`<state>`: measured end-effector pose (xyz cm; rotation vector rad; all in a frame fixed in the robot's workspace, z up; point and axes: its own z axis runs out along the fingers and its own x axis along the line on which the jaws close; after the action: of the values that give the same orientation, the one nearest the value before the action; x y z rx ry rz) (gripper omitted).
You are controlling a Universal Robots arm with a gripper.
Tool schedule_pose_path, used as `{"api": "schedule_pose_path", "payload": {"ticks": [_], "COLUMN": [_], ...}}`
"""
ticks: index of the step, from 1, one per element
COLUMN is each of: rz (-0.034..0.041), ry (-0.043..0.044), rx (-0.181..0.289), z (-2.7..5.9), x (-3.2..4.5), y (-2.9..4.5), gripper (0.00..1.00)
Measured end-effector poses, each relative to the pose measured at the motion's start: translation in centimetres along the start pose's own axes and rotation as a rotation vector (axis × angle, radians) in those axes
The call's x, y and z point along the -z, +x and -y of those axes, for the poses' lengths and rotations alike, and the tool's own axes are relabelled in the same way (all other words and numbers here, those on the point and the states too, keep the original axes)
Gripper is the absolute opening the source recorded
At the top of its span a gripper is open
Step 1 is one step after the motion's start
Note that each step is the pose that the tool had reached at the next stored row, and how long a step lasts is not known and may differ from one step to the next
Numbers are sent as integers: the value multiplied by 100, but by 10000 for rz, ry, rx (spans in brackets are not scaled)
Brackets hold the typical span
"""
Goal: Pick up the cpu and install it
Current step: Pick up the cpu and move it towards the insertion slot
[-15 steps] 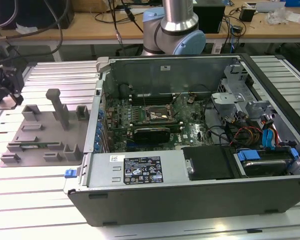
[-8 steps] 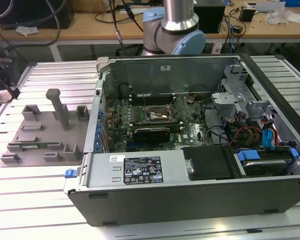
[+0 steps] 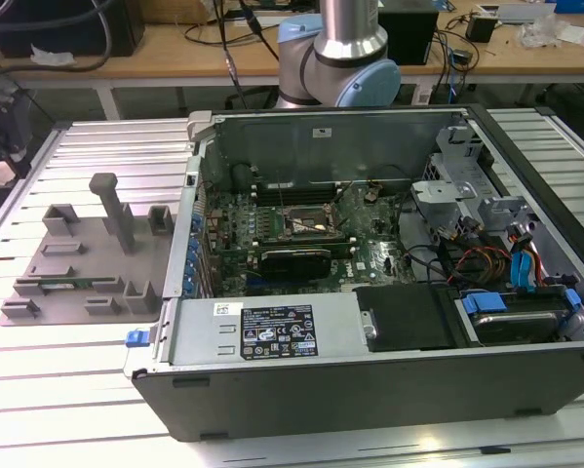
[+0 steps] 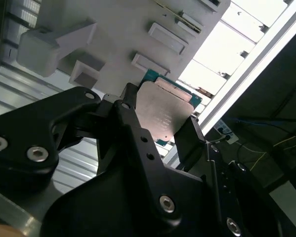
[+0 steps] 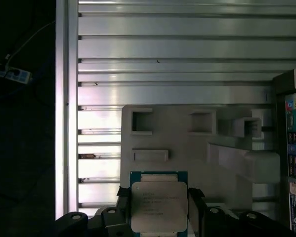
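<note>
In the exterior view an open computer case (image 3: 272,390) lies on a slatted metal table (image 3: 77,409). A grey tray (image 3: 77,244) of holders sits just beside it, on the exterior view's left. Inside the case the green board (image 3: 369,258) lies flat, with its black-framed socket (image 3: 306,222) near the middle toward the far wall. The arm (image 3: 350,49) rises from behind the case's far side.

In the second wrist view the gripper (image 4: 160,116) has the cpu (image 4: 162,111) between its black fingers (image 4: 133,123). They are closed in to the width of the chip, one on each of two opposite edges. The silvery top plate faces the camera and the green rim shows past it. The tray (image 4: 123,29) lies well beyond the chip and apart from it, so I judge the chip is carried clear of its holder.

In the first wrist view the cpu (image 5: 158,205) again sits squarely between the two fingers (image 5: 194,200), flat side to the camera, with the tray (image 5: 202,148) and the table slats beneath. An edge of the case (image 5: 293,158) shows beside the tray. The chip is close to square, so no long axis stands out. What matters is that the grip is across two opposite edges, leaving the other two free. The socket lies away from the held chip, inside the case, toward the exterior view's right of the tray.
</note>
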<state>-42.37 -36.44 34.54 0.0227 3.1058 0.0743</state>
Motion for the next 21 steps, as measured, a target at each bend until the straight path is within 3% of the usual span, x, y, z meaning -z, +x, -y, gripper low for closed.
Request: {"api": "schedule_pose_path", "payload": {"ticks": [9,14,18,21], "rz": [9,20,25,25], "ry": [4,13,18,18], "rx": [0,0,-1,-8], "z": [-24,-48,-56,-57], "x": [259,518,619,620], "y": [-10,-18,-22,-24], "gripper": [55,55,55,55]}}
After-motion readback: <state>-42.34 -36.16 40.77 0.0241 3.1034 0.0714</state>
